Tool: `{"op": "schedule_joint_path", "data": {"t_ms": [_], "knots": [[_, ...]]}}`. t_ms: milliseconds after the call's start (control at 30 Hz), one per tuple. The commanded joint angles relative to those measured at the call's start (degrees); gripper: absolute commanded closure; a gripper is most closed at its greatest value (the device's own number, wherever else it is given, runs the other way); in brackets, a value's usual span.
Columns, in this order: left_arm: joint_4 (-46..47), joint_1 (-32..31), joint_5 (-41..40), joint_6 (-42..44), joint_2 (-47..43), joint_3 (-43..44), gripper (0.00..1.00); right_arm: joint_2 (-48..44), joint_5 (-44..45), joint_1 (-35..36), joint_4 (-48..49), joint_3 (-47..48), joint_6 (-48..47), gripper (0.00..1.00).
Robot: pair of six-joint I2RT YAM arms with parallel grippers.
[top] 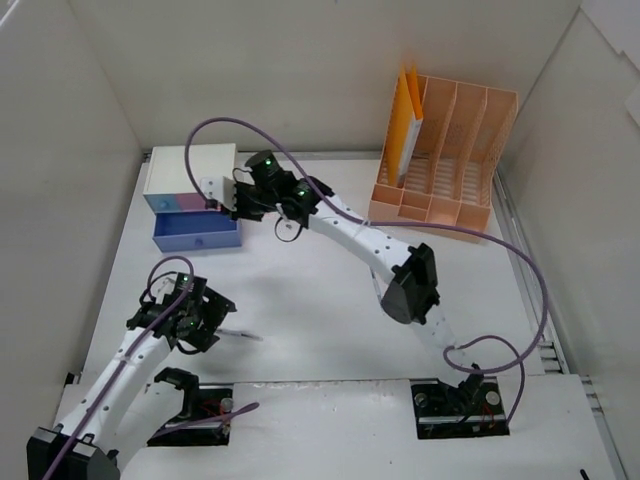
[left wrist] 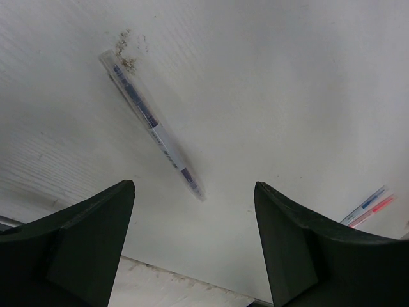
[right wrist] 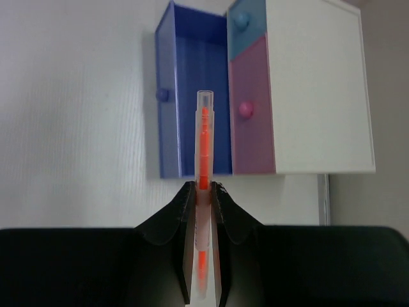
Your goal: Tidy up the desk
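Observation:
The white desk (top: 320, 300) holds a small white drawer box (top: 190, 168) at the back left, with its blue bottom drawer (top: 196, 236) pulled open. My right gripper (top: 224, 205) hovers beside it, shut on a clear orange pen (right wrist: 203, 137). In the right wrist view the gripper (right wrist: 203, 187) points the pen at the open blue drawer (right wrist: 188, 96). My left gripper (top: 208, 325) is open and empty, low over the desk at the front left. A clear blue pen (left wrist: 153, 125) lies just ahead of its jaws (left wrist: 195, 184) and also shows from above (top: 243, 336).
A peach file rack (top: 450, 165) with an orange folder (top: 405, 125) stands at the back right. Two more pens, red and blue (left wrist: 367, 208), lie at the right edge of the left wrist view. Tall white wall panels (top: 60, 150) surround the desk.

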Motion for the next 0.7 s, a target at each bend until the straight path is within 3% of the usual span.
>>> {"op": "schedule_joint_path", "data": {"t_ms": [0, 133, 333, 667], "knots": [[-0.7, -0.5, -1.1, -1.7, -0.4, 2.2, 0.29, 6.4, -5.0, 3.0, 2.7, 9.8, -1.2, 1.0], [-1.8, -0.5, -3.2, -2.1, -1.5, 1.9, 0.29, 10.8, -4.5, 5.4, 10.7, 13.4, 0.3, 1.0], [-2.2, -0.5, -3.3, -3.1, -2.9, 0.9, 0.3, 12.6, -1.3, 6.1, 26.5, 8.2, 2.8, 1.0], [-1.9, -0.5, -2.7, -2.8, -3.1, 0.1, 0.3, 16.9, 2.0, 6.2, 35.5, 8.3, 0.5, 1.0]]}}
